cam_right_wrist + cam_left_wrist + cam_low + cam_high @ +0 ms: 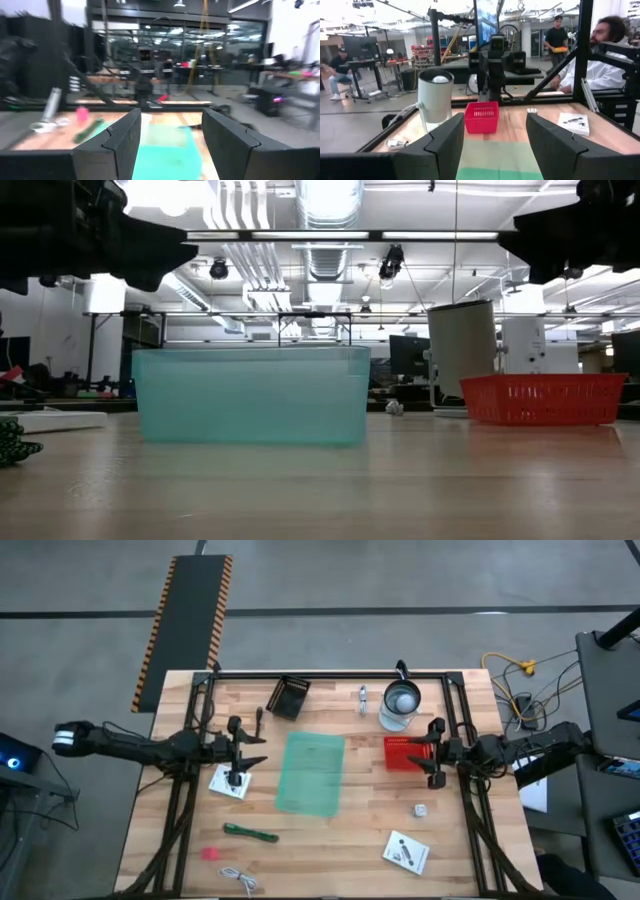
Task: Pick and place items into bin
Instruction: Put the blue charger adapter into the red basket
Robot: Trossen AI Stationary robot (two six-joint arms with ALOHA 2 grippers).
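The items lie scattered on the wooden surface around the translucent green bin, which sits at its middle and looks empty. One flat white packet lies just off the bin's left side, directly under the left pincer. The second white packet lies toward the near right corner, with the small white cube a little beyond it, between that packet and the red basket. The green stick lies toward the near left part of the surface; the pink bit is just beside it toward the left edge, and the white coiled cable lies at the near edge. A silver piece lies near the far edge, beside the opaque jug with its open top. A black tray stands near the far edge, left of centre.

The left pincer is raised above the surface with its fingers apart, released and grasping nothing. The right pincer is raised at the red basket's right side, fingers likewise spread, nothing between them.

People are in the room beyond the surface.
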